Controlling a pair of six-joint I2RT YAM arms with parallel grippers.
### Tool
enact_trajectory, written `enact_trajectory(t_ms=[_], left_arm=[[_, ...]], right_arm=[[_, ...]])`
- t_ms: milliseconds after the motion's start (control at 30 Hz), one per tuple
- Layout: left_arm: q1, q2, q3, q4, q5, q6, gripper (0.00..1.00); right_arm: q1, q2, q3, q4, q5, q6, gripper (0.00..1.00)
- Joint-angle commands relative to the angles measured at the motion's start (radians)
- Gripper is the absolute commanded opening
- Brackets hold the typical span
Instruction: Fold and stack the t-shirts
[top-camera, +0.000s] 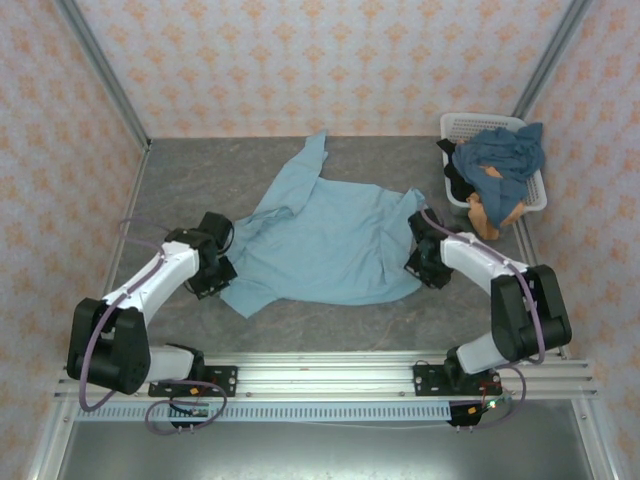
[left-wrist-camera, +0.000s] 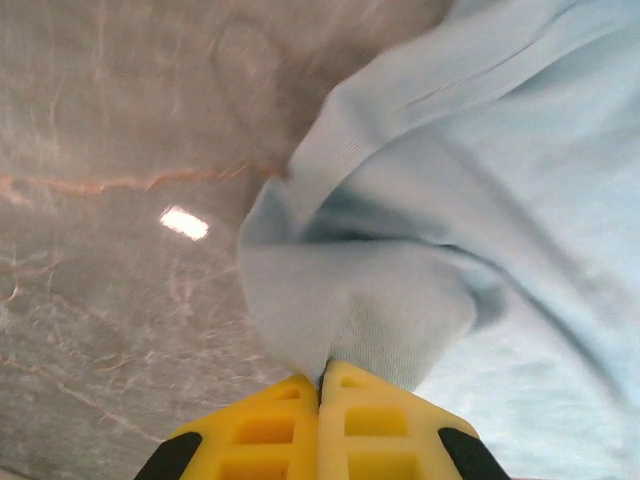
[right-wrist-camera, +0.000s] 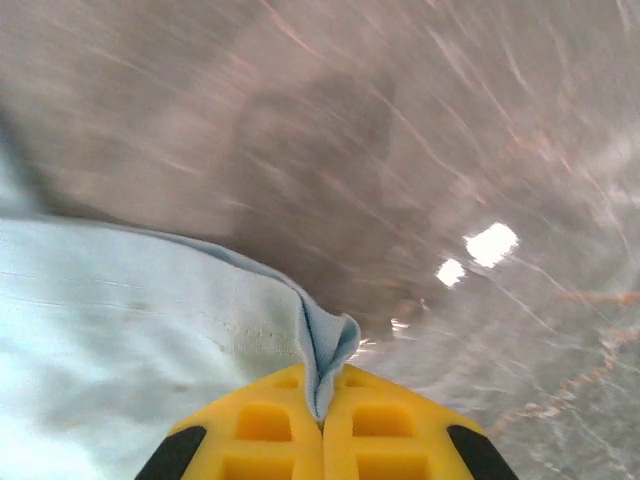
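The left jaws are pressed together, their yellow fingertips (left-wrist-camera: 372, 425) pinching a puckered fold at the left edge of the sky-blue t-shirt (left-wrist-camera: 480, 200). The cloth bunches straight out of the pinch and spreads away to the right, with the grey marbled surface (left-wrist-camera: 120, 200) bare to the left. The right jaws are likewise closed tight, clamped on a thin hem corner of the same shirt, which stands up in a small peak between the tips. There the cloth runs off to the left, and bare surface lies beyond.

From above, the shirt lies spread in the middle of the surface between the two arms, one sleeve reaching toward the far wall, with one arm at each side edge. At the far right corner, a white lattice basket (top-camera: 470, 124) holds a slate-blue t-shirt (top-camera: 500, 155) heaped on top. An orange-tan t-shirt (top-camera: 490, 215) hangs over its near rim.
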Motion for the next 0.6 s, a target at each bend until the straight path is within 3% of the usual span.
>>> enact_trajectory(t_ms=[0,167,300,567], left_arm=[[0.041,-0.019,0.172,-0.01,-0.005,0.02,0.0],[0.111,-0.01,0.515,-0.035,-0.017,-0.019,0.0],[0.125,-0.039,0.774,-0.035,-0.094,-0.061,0.0],[0.124,-0.147,1.078,-0.015,-0.223,-0.028,0.0]], right_arm=[[-0.004,-0.102,0.198,-0.03,0.048,-0.06,0.0],[-0.004,-0.082,0.594,-0.119,0.056,-0.137,0.0],[-0.004,-0.083,0.827,-0.126,0.068,-0.158,0.0],[-0.004,-0.216,0.987,-0.039,0.033,-0.136,0.0]])
